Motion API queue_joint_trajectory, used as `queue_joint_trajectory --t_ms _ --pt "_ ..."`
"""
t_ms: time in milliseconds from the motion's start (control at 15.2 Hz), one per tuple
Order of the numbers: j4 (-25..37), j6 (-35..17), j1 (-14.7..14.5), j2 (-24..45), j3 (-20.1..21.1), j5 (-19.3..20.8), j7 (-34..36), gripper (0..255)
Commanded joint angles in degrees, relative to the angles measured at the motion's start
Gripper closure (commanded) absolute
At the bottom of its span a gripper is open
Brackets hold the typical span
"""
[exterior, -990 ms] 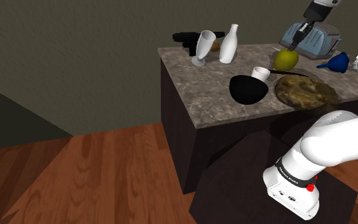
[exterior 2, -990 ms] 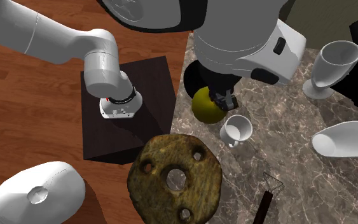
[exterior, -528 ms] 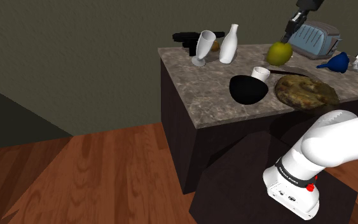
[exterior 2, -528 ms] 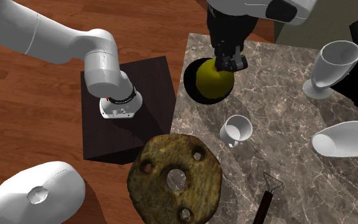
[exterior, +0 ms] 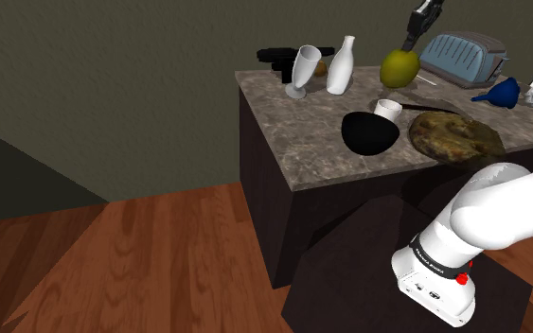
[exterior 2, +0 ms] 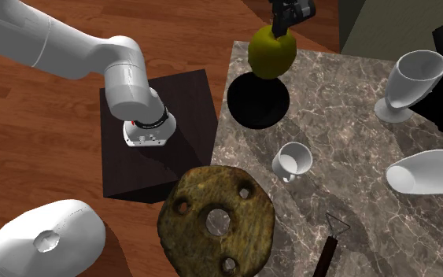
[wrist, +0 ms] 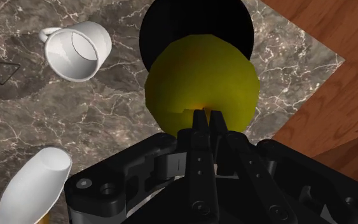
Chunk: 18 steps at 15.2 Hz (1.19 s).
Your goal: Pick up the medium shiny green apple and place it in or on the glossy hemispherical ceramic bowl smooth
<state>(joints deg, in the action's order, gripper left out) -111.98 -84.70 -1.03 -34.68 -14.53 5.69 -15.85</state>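
A yellow-green apple (exterior: 399, 67) hangs in the air above the marble counter, my gripper (exterior: 409, 43) shut on its top. In the second exterior view the apple (exterior 2: 271, 54) overlaps the far rim of the black bowl (exterior 2: 258, 103), under my gripper (exterior 2: 282, 26). The bowl (exterior: 369, 132) sits near the counter's front edge in the shoulder view, below and slightly left of the apple. The wrist view has the fingers (wrist: 200, 121) pinched close together on the apple (wrist: 202, 83), with the black bowl (wrist: 196, 27) partly hidden directly beneath it.
A small white cup (exterior 2: 293, 161) stands beside the bowl. A brown holed stone-like slab (exterior 2: 217, 220) lies toward the stand. A white goblet (exterior: 302, 69), white vase (exterior: 341, 64), toaster (exterior: 462, 57) and blue funnel (exterior: 497, 94) crowd the counter's back. The counter edge (exterior: 274, 151) drops to wooden floor.
The gripper has lifted the apple off the counter and carried it up and toward the shoulder view's left, bringing it over the black bowl.
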Motion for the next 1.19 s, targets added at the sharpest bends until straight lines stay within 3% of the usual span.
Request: queue_joint_trajectory --t_ms 0,1122 --pt "-1.52 -1.06 -0.06 -0.41 0.48 -0.16 0.70 255" --pt "-18.11 -13.17 0.89 -4.93 -0.32 1.16 0.99 255"
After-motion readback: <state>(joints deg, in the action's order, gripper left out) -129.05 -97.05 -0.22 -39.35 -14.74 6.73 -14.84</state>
